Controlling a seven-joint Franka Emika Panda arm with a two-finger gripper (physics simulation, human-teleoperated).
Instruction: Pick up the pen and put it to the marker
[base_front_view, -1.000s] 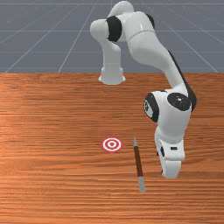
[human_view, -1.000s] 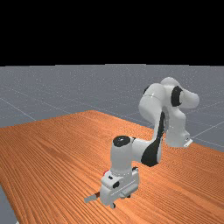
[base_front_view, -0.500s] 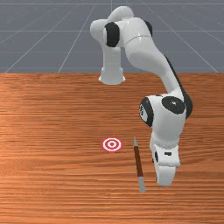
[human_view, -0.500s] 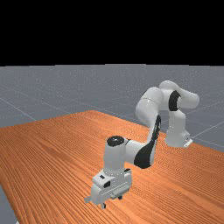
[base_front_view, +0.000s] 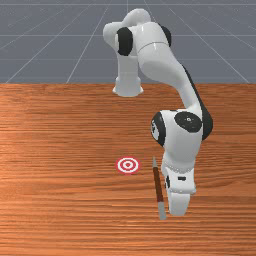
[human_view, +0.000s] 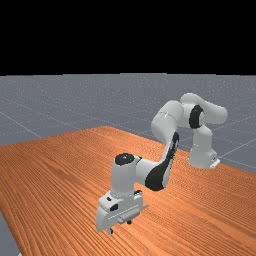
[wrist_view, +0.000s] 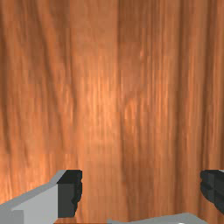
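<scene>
Lying ungrasped on the bench (base_front_view: 60, 150): one pen (base_front_view: 158, 186), just beside the gripper (wrist_view: 141, 189), toward the front view's left.
Long axis directed roughly from the base of the only arm (base_front_view: 162, 55) toward the front camera, slightly slanted; pointed end set nearer the base. Gripper released, fingers (wrist_view: 71, 192) spread wide. By judgement, a sideways shift over the shaft is required before closing.

Far view, six o'clock: white-and-grey, two-finger gripper (human_view: 120, 226) hides the round red-and-white ringed marker (base_front_view: 128, 165) and most of the slender brown-and-grey pen (base_front_view: 158, 187). Front view, five o'clock: fingertips hidden. Wrist view: fingers cropped; pale grey sliver (wrist_view: 175, 219) between them, also cropped (can't name it).
</scene>
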